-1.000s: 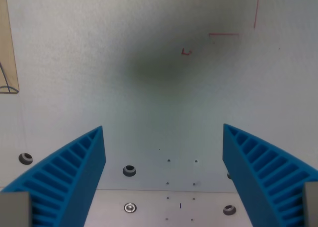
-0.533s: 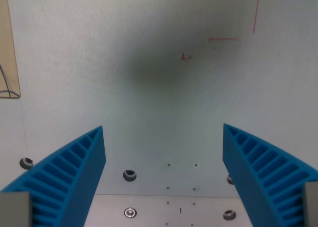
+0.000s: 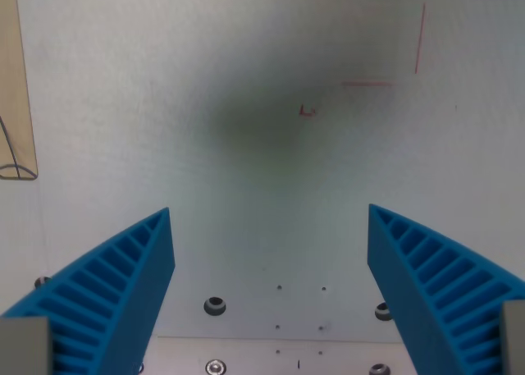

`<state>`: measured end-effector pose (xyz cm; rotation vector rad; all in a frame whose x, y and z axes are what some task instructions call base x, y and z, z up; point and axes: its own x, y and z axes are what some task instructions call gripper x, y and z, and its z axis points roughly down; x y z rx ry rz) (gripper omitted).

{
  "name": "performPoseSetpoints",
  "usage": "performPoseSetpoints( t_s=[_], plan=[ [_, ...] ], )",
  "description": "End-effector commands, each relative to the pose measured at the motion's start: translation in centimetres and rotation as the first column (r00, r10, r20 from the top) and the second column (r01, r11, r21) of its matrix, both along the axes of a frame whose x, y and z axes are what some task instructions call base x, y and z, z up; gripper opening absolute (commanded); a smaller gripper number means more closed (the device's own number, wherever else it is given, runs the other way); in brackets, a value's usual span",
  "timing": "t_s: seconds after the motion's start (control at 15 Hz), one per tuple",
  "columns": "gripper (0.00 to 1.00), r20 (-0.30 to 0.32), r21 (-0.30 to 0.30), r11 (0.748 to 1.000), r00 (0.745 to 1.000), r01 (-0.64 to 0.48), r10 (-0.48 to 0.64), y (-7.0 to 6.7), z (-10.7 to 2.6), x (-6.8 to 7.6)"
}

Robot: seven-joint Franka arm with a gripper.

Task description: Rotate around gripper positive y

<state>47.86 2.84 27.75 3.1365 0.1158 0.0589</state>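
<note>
My gripper (image 3: 269, 293) is open, with nothing between its two blue ribbed fingers (image 3: 115, 297). One finger rises from the wrist view's lower left, the other from the lower right. Below lies a pale white table surface (image 3: 246, 80) with a soft dark shadow at its middle. Thin red pen marks (image 3: 367, 84) sit toward the upper right, and a small red mark (image 3: 307, 111) lies near the centre.
A tan board edge (image 3: 15, 88) with a dark curved line runs down the wrist view's left side. Screw holes (image 3: 214, 305) and a metal strip (image 3: 262, 358) with bolts lie along the bottom, between the fingers.
The whole scene has slid downward in the picture, so the camera has tilted. The red marks and the screw holes sit lower now. The fingers keep the same spread.
</note>
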Motion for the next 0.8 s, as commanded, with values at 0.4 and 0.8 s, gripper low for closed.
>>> performPoseSetpoints(
  t_s=[0.4, 0.8],
  plan=[
    [1.0, 0.244, 0.019, 1.0, 0.97, -0.003, -0.002, -0.06, -0.15, -0.91],
    [1.0, 0.311, 0.023, 1.0, 0.95, -0.005, -0.003, -0.06, -0.15, -0.91]
  ],
)
